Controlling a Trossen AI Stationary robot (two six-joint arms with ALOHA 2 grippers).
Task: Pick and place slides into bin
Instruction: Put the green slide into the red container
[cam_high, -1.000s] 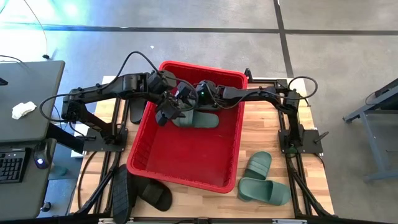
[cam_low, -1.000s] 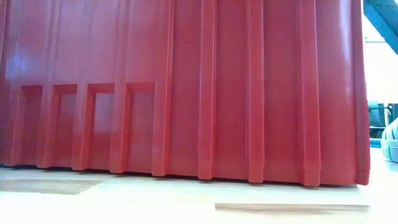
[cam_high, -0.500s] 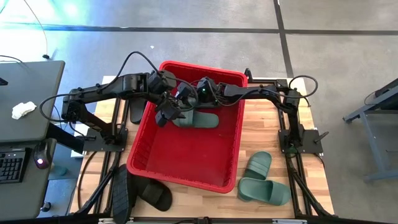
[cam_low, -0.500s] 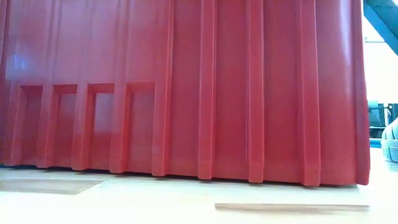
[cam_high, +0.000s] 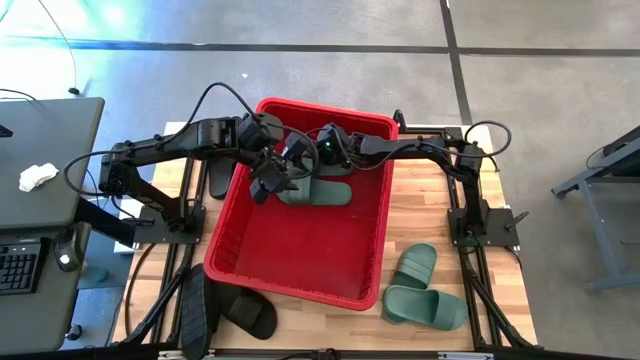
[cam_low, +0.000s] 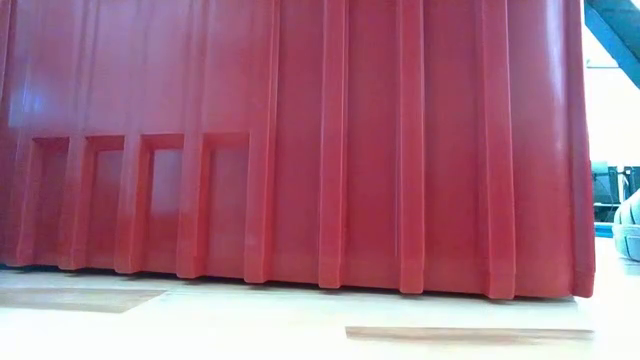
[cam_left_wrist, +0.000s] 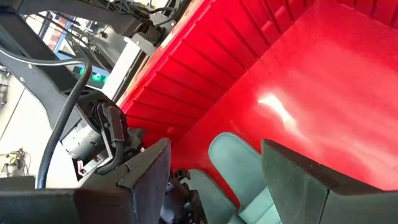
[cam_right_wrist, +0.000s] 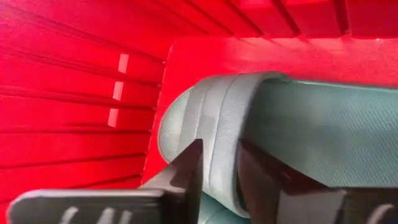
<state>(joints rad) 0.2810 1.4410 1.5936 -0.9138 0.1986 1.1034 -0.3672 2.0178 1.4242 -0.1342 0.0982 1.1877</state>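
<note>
Two black jointed arms — looping black cables (cam_high: 215, 92), a green indicator light (cam_high: 326, 146), flat dark angular fingers (cam_left_wrist: 292, 177).

Both arms reach inward, wrists nearly meeting mid-frame in the high view. Left arm extends from its base at the left, elbow bent, wrist angled down; left gripper (cam_high: 268, 180) has fingers (cam_left_wrist: 149, 171) spread wide apart, nothing between them. Right arm stretches straight across from its base at the right; right gripper (cam_high: 312, 160) has fingers (cam_right_wrist: 189, 171) parted by a narrow gap.
</note>
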